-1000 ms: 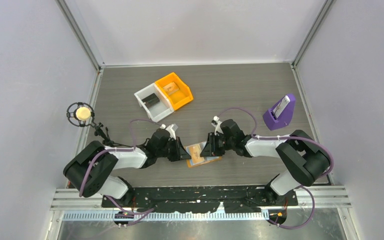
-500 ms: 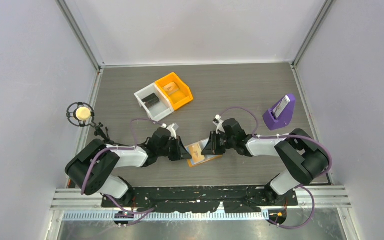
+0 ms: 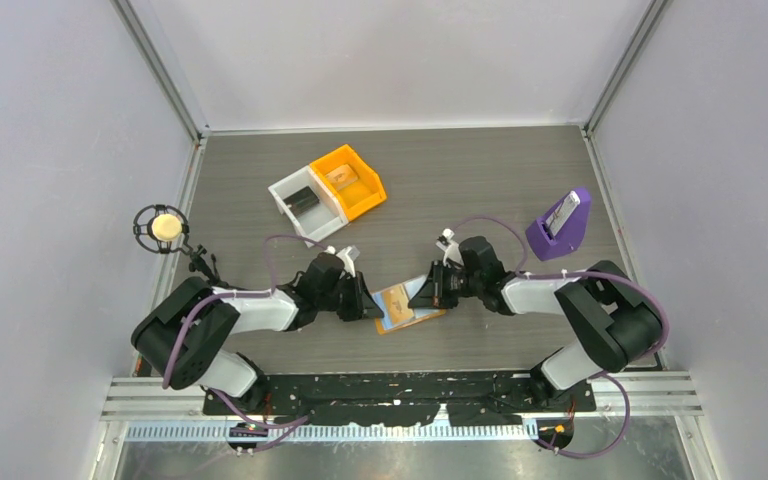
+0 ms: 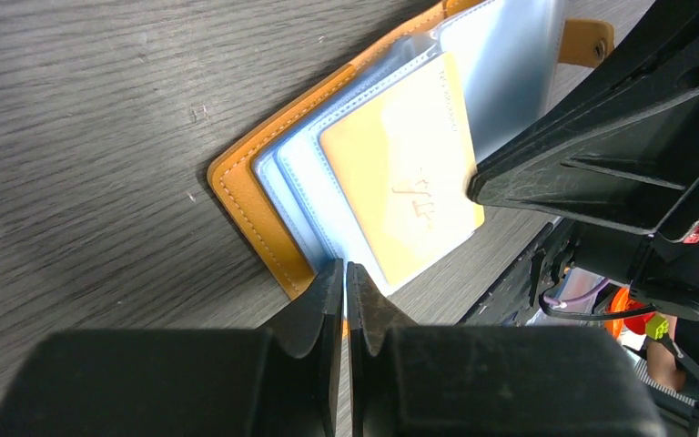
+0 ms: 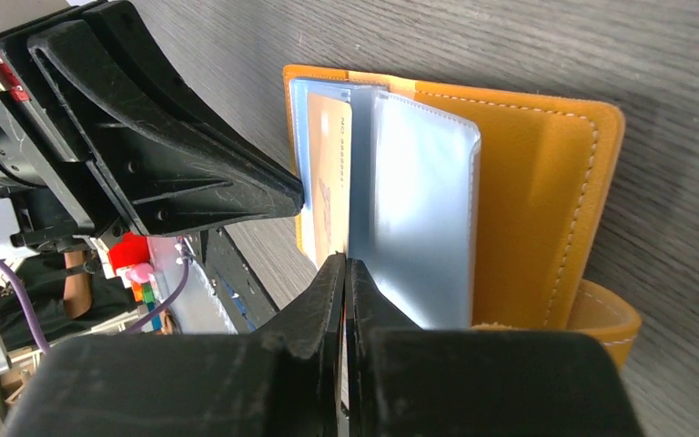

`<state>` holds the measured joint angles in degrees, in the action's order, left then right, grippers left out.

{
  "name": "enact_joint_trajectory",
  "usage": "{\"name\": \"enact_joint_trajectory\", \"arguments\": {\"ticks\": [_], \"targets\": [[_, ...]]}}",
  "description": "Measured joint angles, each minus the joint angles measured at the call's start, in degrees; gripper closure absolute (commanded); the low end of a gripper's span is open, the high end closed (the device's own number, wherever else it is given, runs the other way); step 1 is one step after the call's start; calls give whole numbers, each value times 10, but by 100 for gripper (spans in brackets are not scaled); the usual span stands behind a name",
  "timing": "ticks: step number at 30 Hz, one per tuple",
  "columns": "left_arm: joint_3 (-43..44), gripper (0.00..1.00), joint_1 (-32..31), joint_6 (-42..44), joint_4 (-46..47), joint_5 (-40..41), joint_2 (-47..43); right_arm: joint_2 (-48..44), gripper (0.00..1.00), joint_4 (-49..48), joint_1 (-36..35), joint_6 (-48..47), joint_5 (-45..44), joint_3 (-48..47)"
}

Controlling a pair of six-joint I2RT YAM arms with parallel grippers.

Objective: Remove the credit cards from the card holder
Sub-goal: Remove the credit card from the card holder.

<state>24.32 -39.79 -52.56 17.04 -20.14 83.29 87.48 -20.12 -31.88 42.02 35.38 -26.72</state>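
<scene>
The orange card holder (image 3: 410, 318) lies open on the table between my grippers; it also shows in the left wrist view (image 4: 255, 205) and the right wrist view (image 5: 546, 200). An orange credit card (image 4: 405, 173) sits among its light blue pocket panels (image 5: 419, 209), and shows in the right wrist view as a narrow strip (image 5: 332, 182). My left gripper (image 4: 345, 273) is shut on the holder's outer edge (image 3: 372, 308). My right gripper (image 5: 346, 266) is shut at the seam between the card and a blue panel, apparently on the card's inner edge (image 3: 430, 293).
A white bin (image 3: 282, 192) and an orange bin (image 3: 375, 190) stand side by side at the back left, each holding a card. A purple wedge stand (image 3: 560, 225) with a card in it is at the right. A small round fixture (image 3: 165, 227) stands at the left edge.
My right gripper has drawn a little to the right, away from the left one. The left gripper has stayed on the holder's edge.
</scene>
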Motion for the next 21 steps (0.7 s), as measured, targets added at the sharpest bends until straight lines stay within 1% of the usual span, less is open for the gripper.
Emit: {"name": "enact_joint_trajectory", "arguments": {"ticks": [14, 21], "targets": [[9, 91, 0, 9, -17, -5, 0, -59, 95, 20, 20, 18, 13, 13], [10, 90, 0, 9, -19, -5, 0, -117, 95, 35, 34, 26, 10, 26]]}}
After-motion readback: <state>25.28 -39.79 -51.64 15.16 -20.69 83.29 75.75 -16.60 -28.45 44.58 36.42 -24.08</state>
